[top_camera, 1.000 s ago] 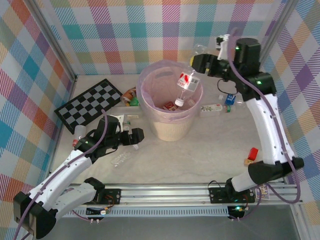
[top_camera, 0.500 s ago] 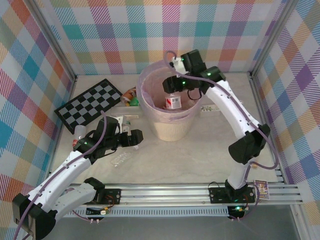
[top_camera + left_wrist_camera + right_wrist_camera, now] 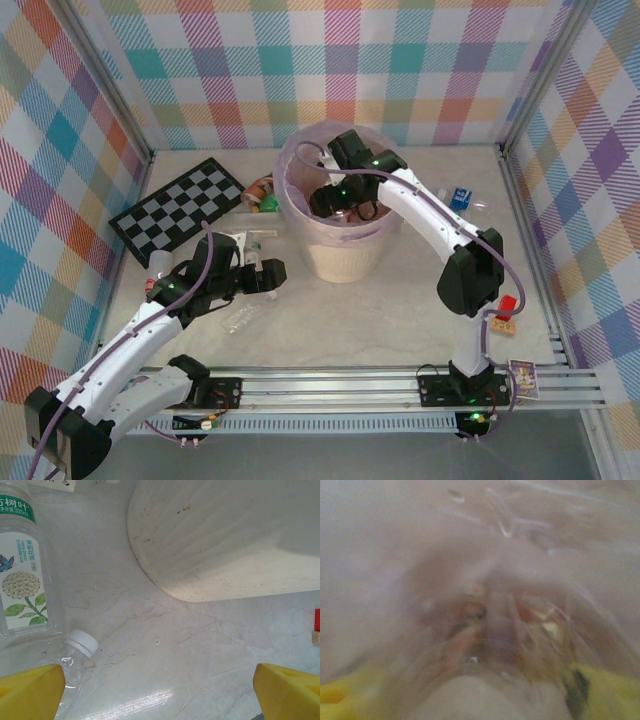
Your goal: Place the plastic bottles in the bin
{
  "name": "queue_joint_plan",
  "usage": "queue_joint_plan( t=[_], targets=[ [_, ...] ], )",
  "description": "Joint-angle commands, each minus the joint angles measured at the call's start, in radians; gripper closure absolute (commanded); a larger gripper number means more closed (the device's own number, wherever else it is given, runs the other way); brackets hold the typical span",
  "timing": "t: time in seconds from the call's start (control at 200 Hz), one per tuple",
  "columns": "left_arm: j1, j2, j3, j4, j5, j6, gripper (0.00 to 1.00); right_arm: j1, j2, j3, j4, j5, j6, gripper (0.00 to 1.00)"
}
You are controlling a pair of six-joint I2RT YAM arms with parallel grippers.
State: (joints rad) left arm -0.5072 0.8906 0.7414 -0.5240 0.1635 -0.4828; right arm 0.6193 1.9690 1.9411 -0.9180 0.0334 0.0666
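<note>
Right arm down in the bin, left arm poised over the table.

The right gripper (image 3: 338, 203) sits deep inside the cream bin (image 3: 345, 258), within its pink liner (image 3: 297, 160). Its wrist view is a blur, but its fingers are parted wide. The left gripper (image 3: 160, 692) hovers spread wide and holds nothing, just beside the bin's base. A clear white-capped bottle (image 3: 80, 642) lies by one fingertip, with a flower-labelled bottle (image 3: 22, 580) next to it. More bottles (image 3: 262, 192) lie beside the bin.
</note>
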Motion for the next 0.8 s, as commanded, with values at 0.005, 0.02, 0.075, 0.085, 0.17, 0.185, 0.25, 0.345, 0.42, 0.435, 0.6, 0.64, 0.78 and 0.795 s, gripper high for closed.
queue_joint_plan(
  t=[0.005,0.02,0.075,0.085,0.17,0.185,0.25,0.345,0.42,0.435,0.6,0.64,0.78,0.795],
  targets=[
    [0.007,-0.015,0.022,-0.016,-0.017,-0.002,0.04,0.007,0.004,-0.011,-0.012,0.003,0.009,0.09],
    [0.007,-0.015,0.022,-0.017,-0.016,0.000,0.04,0.007,0.004,-0.010,-0.012,0.004,0.009,0.08],
    [0.007,-0.015,0.021,-0.015,-0.015,0.000,0.04,0.008,0.001,-0.001,-0.019,0.009,0.006,0.03],
    [0.007,-0.015,0.022,-0.015,-0.015,0.000,0.04,0.008,-0.001,0.000,-0.020,0.010,0.006,0.02],
    [0.007,-0.015,0.022,-0.012,-0.014,-0.001,0.04,0.009,-0.009,0.030,-0.037,0.019,0.004,0.01],
    [0.007,-0.016,0.022,-0.012,-0.015,0.000,0.04,0.009,-0.012,0.036,-0.039,0.019,0.005,0.01],
    [0.007,-0.016,0.021,-0.011,-0.015,0.000,0.04,0.010,-0.027,0.063,-0.052,0.006,0.001,0.01],
    [0.007,-0.016,0.017,-0.011,-0.015,-0.002,0.04,0.010,-0.050,0.124,-0.082,-0.001,0.007,0.01],
    [0.007,-0.020,0.014,-0.011,-0.016,-0.001,0.04,0.010,-0.078,0.160,-0.097,0.000,0.008,0.01],
    [0.007,-0.019,0.013,-0.012,-0.016,-0.002,0.04,0.009,-0.085,0.166,-0.099,0.000,0.009,0.01],
    [0.007,-0.020,0.014,-0.017,-0.022,0.001,0.04,0.010,-0.173,0.226,-0.116,0.009,0.014,0.01],
    [0.007,-0.018,0.014,-0.016,-0.021,0.002,0.04,0.008,-0.196,0.239,-0.118,0.020,0.019,0.01],
    [0.007,-0.016,0.014,-0.015,-0.024,0.005,0.04,0.001,-0.291,0.270,-0.125,0.074,0.074,0.01],
    [0.007,-0.014,0.013,-0.015,-0.024,0.005,0.04,0.000,-0.301,0.272,-0.125,0.076,0.080,0.01]
  ],
)
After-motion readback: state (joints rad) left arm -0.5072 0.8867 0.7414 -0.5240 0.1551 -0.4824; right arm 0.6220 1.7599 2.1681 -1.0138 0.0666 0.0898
